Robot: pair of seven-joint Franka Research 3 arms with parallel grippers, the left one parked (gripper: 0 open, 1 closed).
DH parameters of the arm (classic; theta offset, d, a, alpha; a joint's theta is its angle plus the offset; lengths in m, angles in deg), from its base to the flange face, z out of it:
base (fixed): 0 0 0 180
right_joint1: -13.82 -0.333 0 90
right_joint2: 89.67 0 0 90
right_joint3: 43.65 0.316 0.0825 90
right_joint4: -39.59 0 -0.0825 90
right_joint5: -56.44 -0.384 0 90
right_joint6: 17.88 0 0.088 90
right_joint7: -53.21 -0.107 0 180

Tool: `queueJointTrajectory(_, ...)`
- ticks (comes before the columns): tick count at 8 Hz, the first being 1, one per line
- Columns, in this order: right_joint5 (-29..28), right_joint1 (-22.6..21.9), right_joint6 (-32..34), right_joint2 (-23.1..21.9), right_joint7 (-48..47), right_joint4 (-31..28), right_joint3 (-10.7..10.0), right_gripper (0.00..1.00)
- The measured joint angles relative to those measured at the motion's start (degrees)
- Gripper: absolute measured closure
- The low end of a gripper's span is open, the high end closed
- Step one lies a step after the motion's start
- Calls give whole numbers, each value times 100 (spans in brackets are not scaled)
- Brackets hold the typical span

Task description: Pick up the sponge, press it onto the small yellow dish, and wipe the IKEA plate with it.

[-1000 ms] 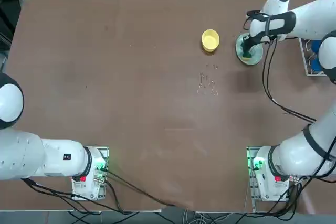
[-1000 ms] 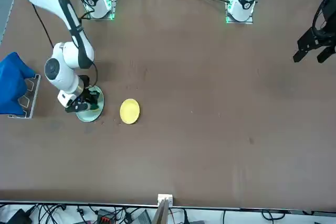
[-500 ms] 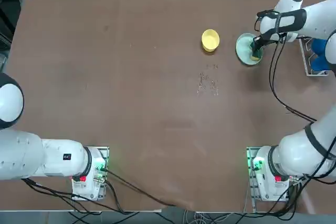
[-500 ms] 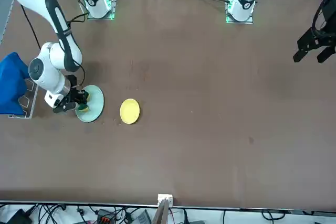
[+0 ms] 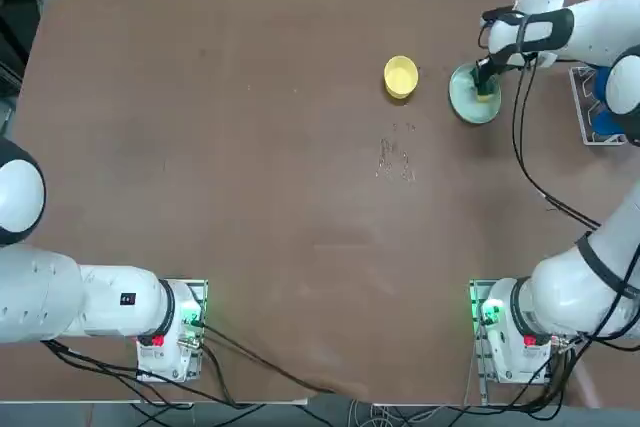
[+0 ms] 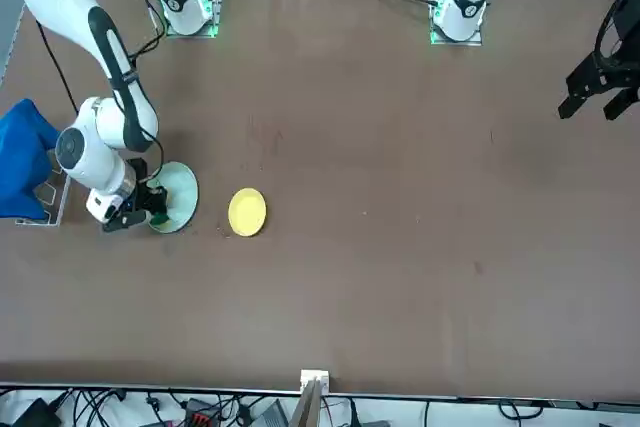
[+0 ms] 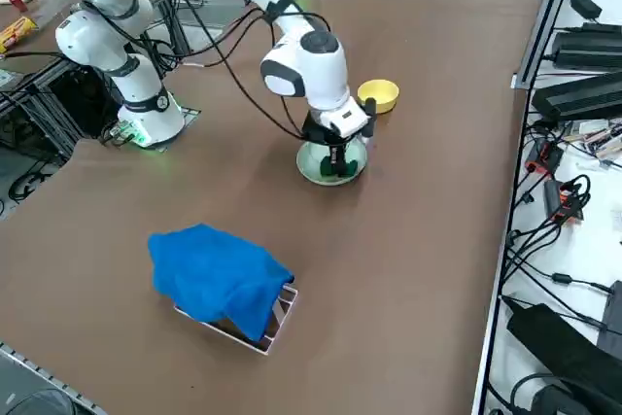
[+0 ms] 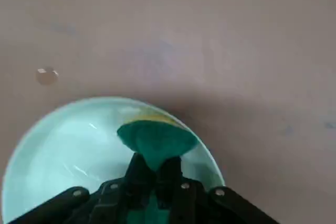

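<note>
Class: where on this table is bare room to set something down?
Bare brown table spans everything left of the small yellow dish. Crowded: the right hand, shut on the green-topped sponge, over the pale green plate.

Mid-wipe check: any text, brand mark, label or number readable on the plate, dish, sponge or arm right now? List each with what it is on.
None can be read.
IKEA plate: no mark visible.
Small yellow dish: plain.
Sponge, gripped in the right gripper: no print.
Arm base: a small red patch, too small to read.

Brown table [image 5: 250, 197]; cables [image 7: 559, 201] alongside; blue cloth [image 7: 219, 279].
</note>
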Motion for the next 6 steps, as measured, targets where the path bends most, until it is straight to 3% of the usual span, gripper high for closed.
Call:
queueJointTrajectory(4, -3, -570, 25, 49, -922, 83, -3, 91)
queueJointTrajectory(6, 49, -824, 69, -133, -1342, -132, -73, 91)
